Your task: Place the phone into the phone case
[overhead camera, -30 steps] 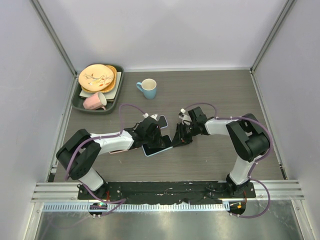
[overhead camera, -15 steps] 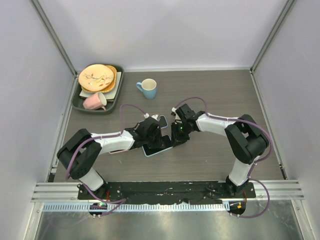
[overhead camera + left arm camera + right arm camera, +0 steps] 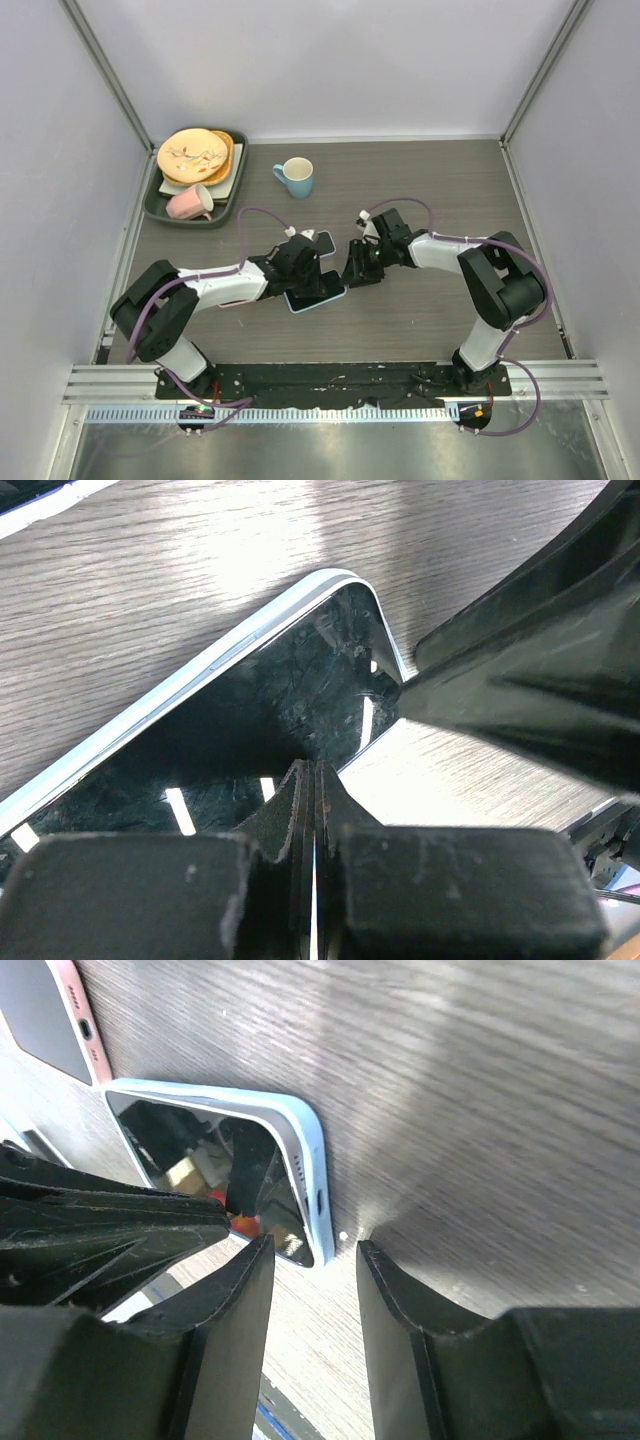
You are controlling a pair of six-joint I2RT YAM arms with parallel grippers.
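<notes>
Phone point(image 3: 322, 298) is lying flat at table centre, glossy screen up, sitting inside the rim of the light-blue phone case point(image 3: 305, 1160); whether it is fully seated cannot be told. Left gripper point(image 3: 313, 780) is sitting low over the screen from the phone's 10 o'clock, fingers clenched together on nothing. Right gripper point(image 3: 312, 1250) is hovering at the phone's 2 o'clock corner, fingers parted by a narrow gap, grasping nothing. Blue-edged device point(image 3: 322, 241) is lying just beyond, at 12 o'clock. Farther out, blue mug point(image 3: 297, 176) is standing at 11 o'clock. Tray point(image 3: 150, 200) is holding plates point(image 3: 192, 155) and pink cup point(image 3: 188, 203) at 10 o'clock.
</notes>
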